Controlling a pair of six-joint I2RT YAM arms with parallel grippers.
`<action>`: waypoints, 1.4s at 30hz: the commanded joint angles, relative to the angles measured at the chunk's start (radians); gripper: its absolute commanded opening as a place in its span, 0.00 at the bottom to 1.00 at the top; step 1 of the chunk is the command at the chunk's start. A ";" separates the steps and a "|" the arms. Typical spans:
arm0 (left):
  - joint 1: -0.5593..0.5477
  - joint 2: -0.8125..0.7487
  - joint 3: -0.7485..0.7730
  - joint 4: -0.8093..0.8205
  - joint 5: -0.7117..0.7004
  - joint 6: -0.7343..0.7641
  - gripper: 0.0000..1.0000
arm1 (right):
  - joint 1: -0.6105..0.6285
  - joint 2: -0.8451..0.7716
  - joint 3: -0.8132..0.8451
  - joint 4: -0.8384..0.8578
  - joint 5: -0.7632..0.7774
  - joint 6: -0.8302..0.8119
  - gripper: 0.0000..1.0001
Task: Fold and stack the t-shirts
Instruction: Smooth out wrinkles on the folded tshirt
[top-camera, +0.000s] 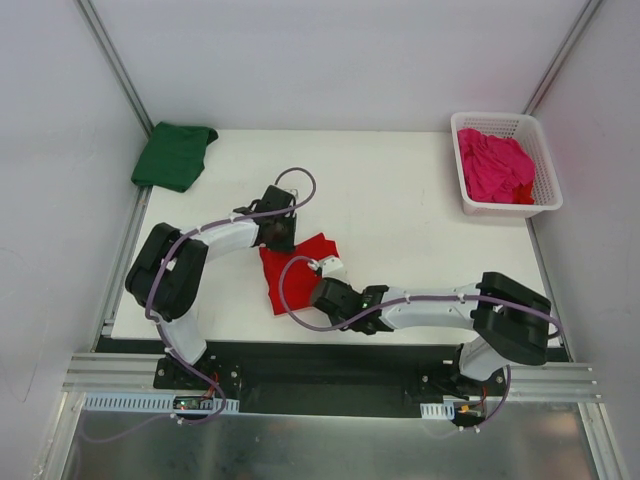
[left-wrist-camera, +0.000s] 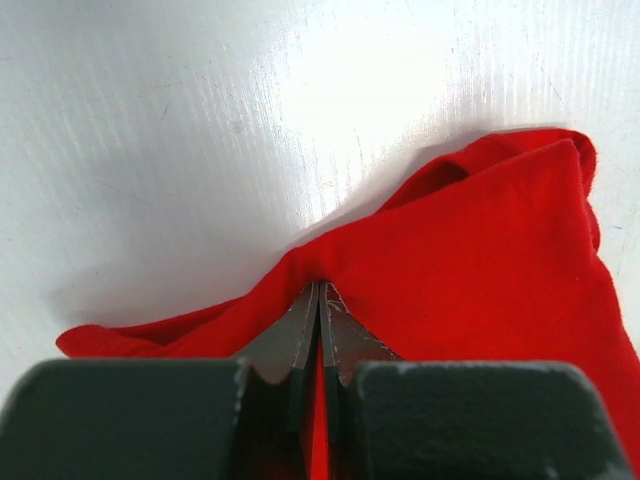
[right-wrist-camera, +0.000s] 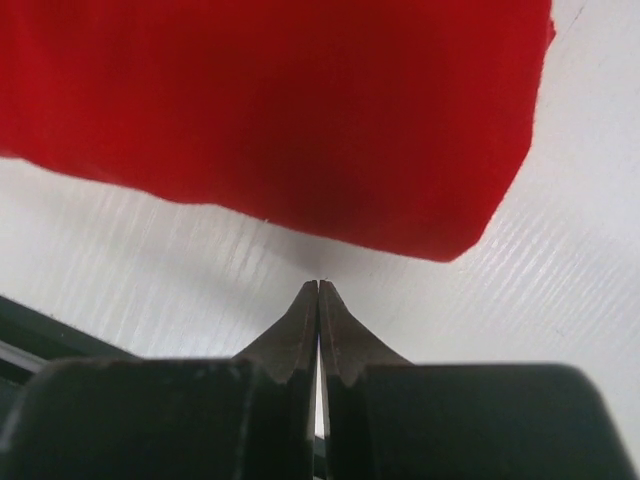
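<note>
The left gripper (left-wrist-camera: 319, 285) is clenched on the far edge of the red t-shirt (top-camera: 292, 278); in its wrist view the cloth rises in a small peak into the closed tips.

Sweeping from the left, the green t-shirt (top-camera: 173, 155) lies in the upper left of the overhead frame as a compact bundle on the far corner of the table (top-camera: 400, 220), well apart from everything else. It looks loosely folded, though I cannot tell how neatly. At centre frame, the red shirt sits as a small, partly folded shape between the two arms. Just right of it, the right gripper (right-wrist-camera: 318, 283) is pressed shut on nothing, its tips just short of the shirt's edge. In the upper right, the pink t-shirt (top-camera: 495, 165) lies crumpled inside the white basket (top-camera: 505, 208).

I judge the task roughly at its middle. The green shirt seems dealt with, the red one is mid-fold, and the pink one is not yet taken out. No stack exists, since the shirts lie in three separate places.

Count: at least four t-shirts, one green, one pink, one red and another reddish one in the basket; one basket; two grippers.
</note>
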 joint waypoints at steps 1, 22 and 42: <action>0.029 -0.039 -0.066 -0.023 -0.024 -0.010 0.00 | -0.030 0.021 0.008 0.072 0.016 0.030 0.01; 0.044 -0.245 -0.243 -0.095 0.002 -0.080 0.00 | -0.230 0.101 0.075 0.173 -0.082 -0.075 0.01; -0.134 -0.498 -0.363 -0.190 -0.048 -0.248 0.00 | -0.320 0.150 0.175 0.159 -0.105 -0.162 0.01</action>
